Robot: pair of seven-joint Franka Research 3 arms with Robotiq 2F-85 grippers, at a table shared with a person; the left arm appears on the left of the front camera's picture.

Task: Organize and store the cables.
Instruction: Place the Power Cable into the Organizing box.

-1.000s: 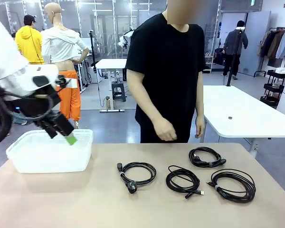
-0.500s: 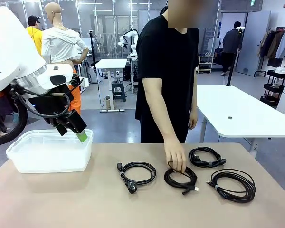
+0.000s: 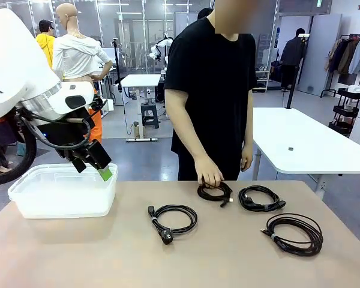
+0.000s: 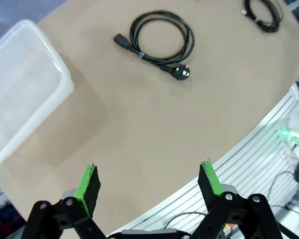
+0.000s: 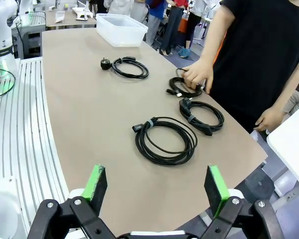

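While a person across the tabletop (image 3: 108, 258) grips 1 of 4 coiled black cables, both robot arms hold nothing.

At far left, the left pincer (image 3: 93, 170) hangs in the air with its green pads spread wide and empty. Just below it and to its left sits a clear plastic bin (image 3: 24, 201), open-topped and apparently the store for the cables. Hovering by the bin's right end likely leaves this pincer free to reach out for a coil or to drop 1 in.

Right of that pincer, lower and well apart from it, the plug cable (image 3: 174, 219) lies flat in a loose ring, its plug toward the robot.

Further right, the person's hand (image 3: 209, 174) pinches the held cable (image 3: 215, 193) at the tabletop's far edge, probably to lift it or pass it over. Whether it touches the surface I cannot tell.

Just beside it lies the third cable (image 3: 261, 199), and nearer the robot the large cable (image 3: 293, 234), both flat, tied and untouched.

Seen from its own wrist camera, the right pincer (image 5: 155, 183) is also spread wide and empty, raised beyond the tabletop's right end. The large cable lies closest, straight ahead of its fingers. The other 3 run on beyond, and the bin is farthest from it.
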